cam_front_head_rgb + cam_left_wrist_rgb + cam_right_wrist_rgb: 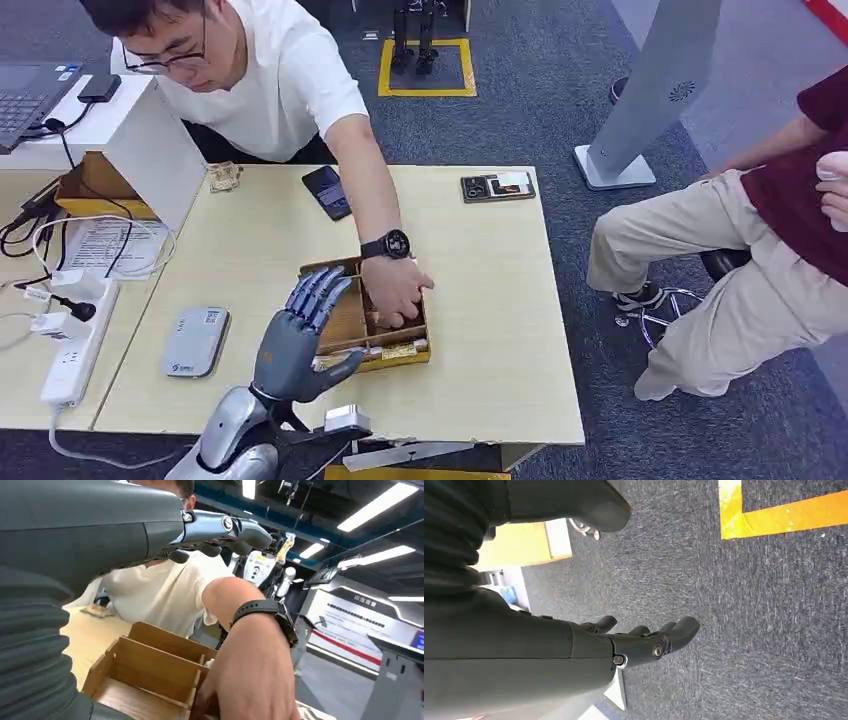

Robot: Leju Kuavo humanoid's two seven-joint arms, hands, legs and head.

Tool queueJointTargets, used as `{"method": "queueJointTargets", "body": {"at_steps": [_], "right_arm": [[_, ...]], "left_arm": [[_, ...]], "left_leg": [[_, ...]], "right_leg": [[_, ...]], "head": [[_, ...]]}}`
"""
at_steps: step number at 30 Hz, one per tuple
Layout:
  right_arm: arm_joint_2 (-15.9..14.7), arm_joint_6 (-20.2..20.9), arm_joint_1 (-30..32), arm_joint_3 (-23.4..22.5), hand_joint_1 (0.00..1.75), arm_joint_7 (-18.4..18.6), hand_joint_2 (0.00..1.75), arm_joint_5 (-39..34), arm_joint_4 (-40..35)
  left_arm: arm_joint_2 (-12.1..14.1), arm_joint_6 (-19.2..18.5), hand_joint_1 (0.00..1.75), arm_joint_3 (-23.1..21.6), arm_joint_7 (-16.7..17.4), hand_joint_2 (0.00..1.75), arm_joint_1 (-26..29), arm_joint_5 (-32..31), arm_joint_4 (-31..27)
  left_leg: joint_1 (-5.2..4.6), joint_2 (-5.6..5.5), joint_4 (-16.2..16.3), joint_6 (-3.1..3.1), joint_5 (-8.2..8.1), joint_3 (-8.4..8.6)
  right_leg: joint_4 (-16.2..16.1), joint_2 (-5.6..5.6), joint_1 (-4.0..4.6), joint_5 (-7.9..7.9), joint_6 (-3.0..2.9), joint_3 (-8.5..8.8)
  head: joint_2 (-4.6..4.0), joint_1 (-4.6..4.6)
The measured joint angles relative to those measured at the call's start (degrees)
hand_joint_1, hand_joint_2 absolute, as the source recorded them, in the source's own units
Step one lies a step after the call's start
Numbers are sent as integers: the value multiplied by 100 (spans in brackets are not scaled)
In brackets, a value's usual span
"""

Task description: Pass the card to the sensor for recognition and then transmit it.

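Observation:
A compartmented wooden box sits on the table's near middle, with yellowish cards along its front slot. My left hand hovers over the box's left part, fingers spread and holding nothing. A person's hand with a black watch reaches into the box's right compartment. The left wrist view has my left hand above the box, close to the person's hand. A grey-white card sensor lies left of the box. My right hand hangs over the carpet with nothing in it.
The person in white leans over the table from its far side. Two phones lie at the back. A power strip and cables lie left. Another person sits at the right.

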Motion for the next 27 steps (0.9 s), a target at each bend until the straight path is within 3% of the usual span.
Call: {"method": "queueJointTargets", "body": {"at_steps": [10,27], "right_arm": [[0,2,0,0,0,-2,175,-2,0],[-13,37,-3,0,0,-7,175,9,0]], "left_arm": [[-24,-94,0,37,-247,175,60,409,-133],[240,-170,0,46,-256,175,155,-255,-74]], "left_leg": [[0,0,0,0,0,0],[1,0,0,0,0,0]], "right_leg": [[0,0,0,0,0,0],[0,0,0,0,0,0]], "head": [[0,0],[0,2]]}}
